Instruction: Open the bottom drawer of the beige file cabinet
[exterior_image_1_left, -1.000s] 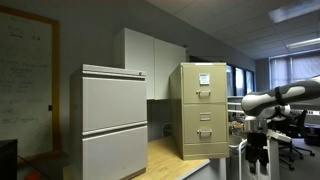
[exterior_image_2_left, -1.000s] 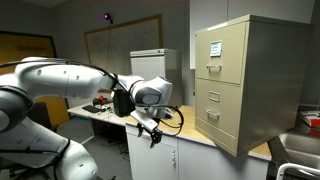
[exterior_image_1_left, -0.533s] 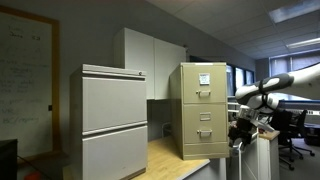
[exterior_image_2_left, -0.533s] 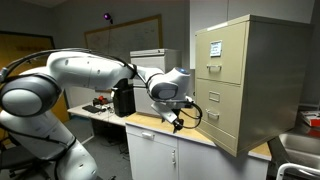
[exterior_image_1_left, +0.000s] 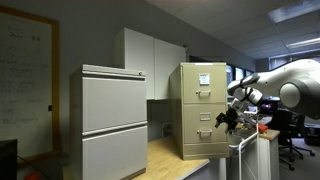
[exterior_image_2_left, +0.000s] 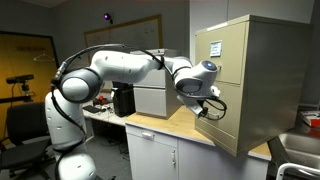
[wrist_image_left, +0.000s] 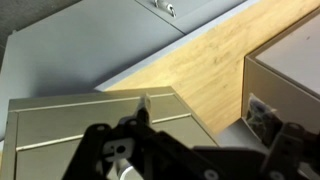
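The beige file cabinet (exterior_image_1_left: 203, 108) stands on a wooden counter and shows in both exterior views (exterior_image_2_left: 250, 70), with a white paper on its upper front. Its bottom drawer (exterior_image_1_left: 204, 140) is closed, front flush (exterior_image_2_left: 214, 128). My gripper (exterior_image_1_left: 228, 118) hangs just in front of the cabinet's lower front (exterior_image_2_left: 212, 110), close to the small silver pulls; I cannot tell whether it touches. In the wrist view the dark fingers (wrist_image_left: 190, 160) stand apart with nothing between them, over the cabinet's beige face (wrist_image_left: 70, 120).
A wider light-grey cabinet (exterior_image_1_left: 113, 120) stands beside the beige one on the wooden counter (exterior_image_1_left: 175, 155) and shows in the wrist view (wrist_image_left: 80, 50). A black box and clutter (exterior_image_2_left: 122, 100) sit on the far desk. A pale box edge (wrist_image_left: 290, 70) lies right.
The arm has swung from off to the side toward the beige cabinet. The gripper now sits close to its lower front. The drawer has not moved.
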